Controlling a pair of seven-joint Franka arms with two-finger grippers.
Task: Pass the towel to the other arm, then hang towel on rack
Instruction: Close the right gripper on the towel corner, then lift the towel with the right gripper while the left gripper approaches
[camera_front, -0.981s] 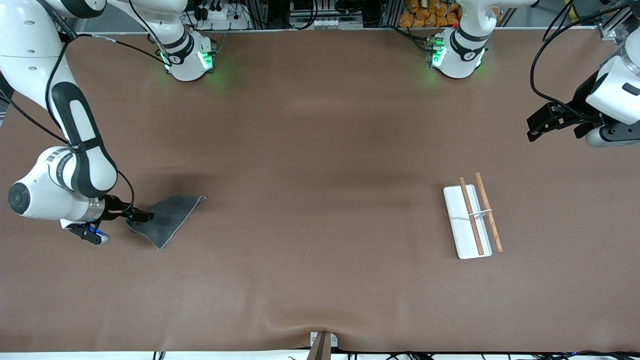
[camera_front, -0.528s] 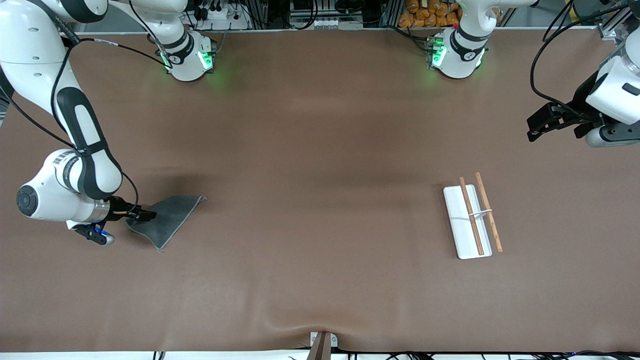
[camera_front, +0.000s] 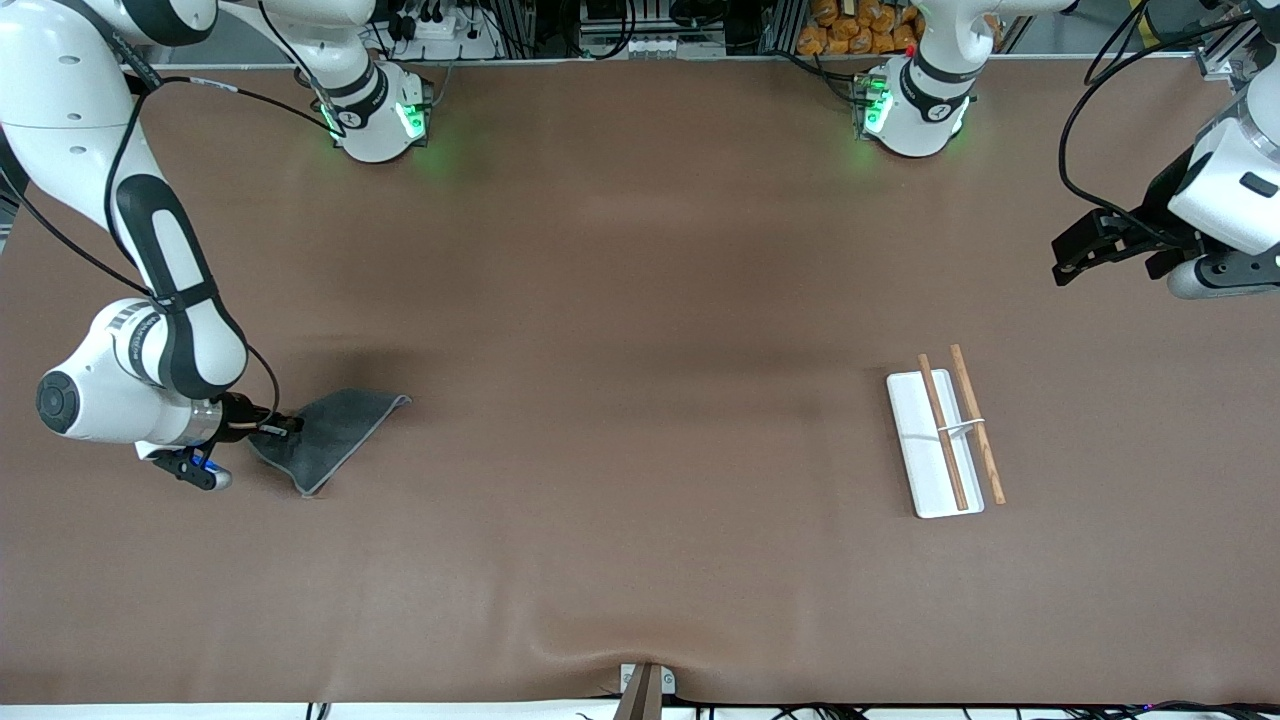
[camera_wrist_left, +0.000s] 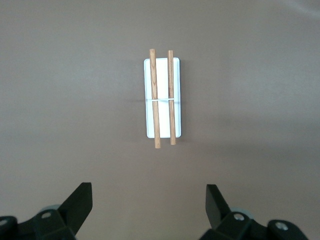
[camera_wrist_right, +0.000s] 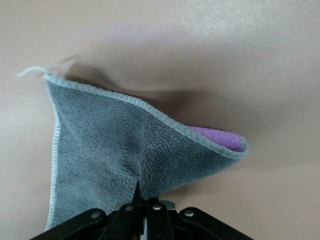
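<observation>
- The right gripper (camera_front: 280, 428) is down at the right arm's end of the table (camera_front: 620, 330), pinched tight on a fold of the towel (camera_front: 330, 430).
- The towel fans out flat from the pinch, one edge curled up and showing purple.
- The rack (camera_front: 945, 432) sits well apart, toward the left arm's end.
- The left gripper (camera_front: 1075, 255) waits up high, fingers wide apart, holding nothing.

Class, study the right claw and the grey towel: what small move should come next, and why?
Probably a short lift. The right claw is shut on the towel, pinching a fold of it while most of it lies on the table. The left claw waits open above the rack.
</observation>
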